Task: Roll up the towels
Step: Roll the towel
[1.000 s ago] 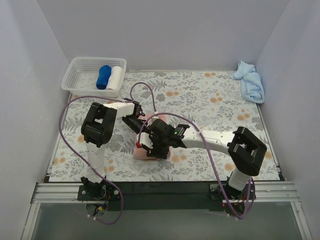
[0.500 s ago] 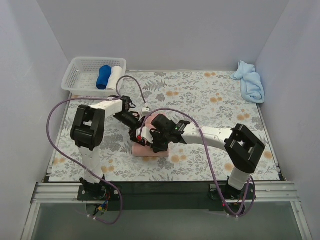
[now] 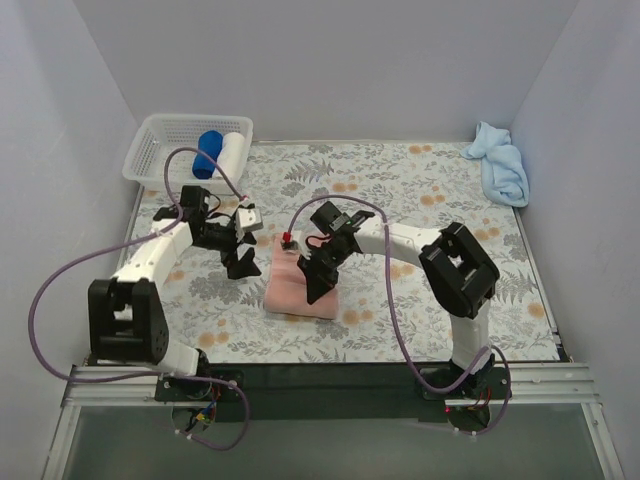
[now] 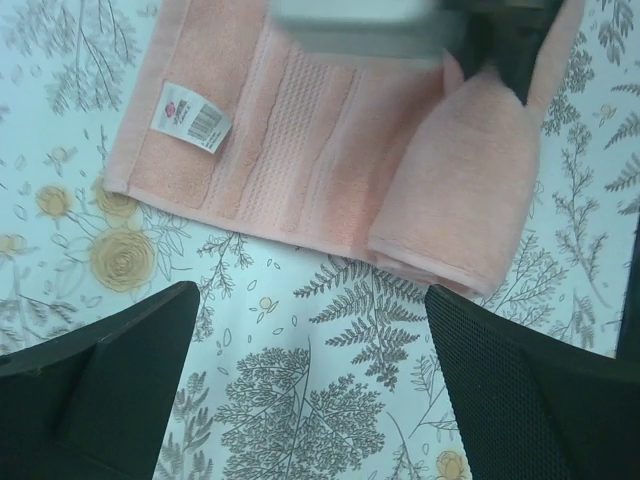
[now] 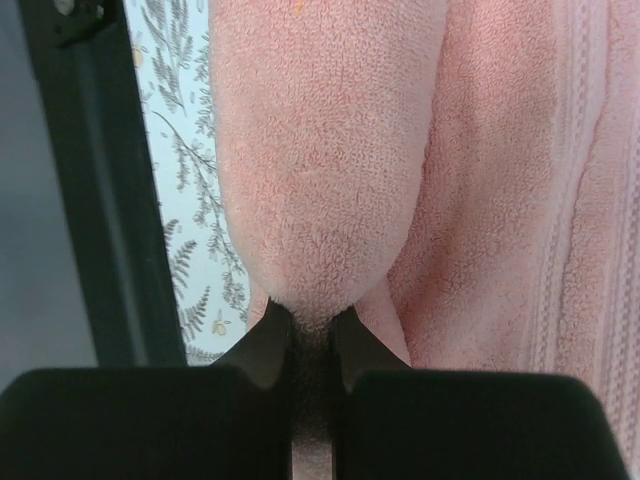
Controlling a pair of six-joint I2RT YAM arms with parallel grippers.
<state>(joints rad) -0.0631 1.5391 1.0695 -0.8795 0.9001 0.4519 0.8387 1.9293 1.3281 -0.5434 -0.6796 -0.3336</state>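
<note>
The right gripper [image 5: 310, 328] is closed on the salmon-pink terry hand towel [image 5: 330, 150]. Its two dark fingertips [image 5: 268, 335] nip the near end of a fold that is rolled up into a thick, rounded tube. Beyond the tips the tube runs straight away from the gripper. To one side of it the rest of the towel lies flat, with ribbed bands woven across it. From above, this gripper [image 3: 314, 290] points down onto the towel [image 3: 283, 290], which lies on the floral tablecloth [image 3: 420, 200].

The left gripper [image 3: 240, 258] stands wide open and holds nothing, just beside the towel's edge and clear of it. In its wrist view, only the leaf-printed cloth [image 4: 300, 400] shows between the black fingers [image 4: 110, 380]. Just ahead of the fingertips lies the pink towel [image 4: 300, 130]: its flat part to one side carries a small white tag [image 4: 190, 115], and the rolled part is on the other side.

Well apart from both grippers, a light sky-blue terry towel [image 3: 500, 160] lies crumpled at the table's far corner, past the right arm. Past the left gripper, at the opposite far corner, a white plastic lattice basket [image 3: 150, 150] holds a dark royal-blue roll [image 3: 208, 153] and a white roll [image 3: 232, 155], which lie side by side and touch.
</note>
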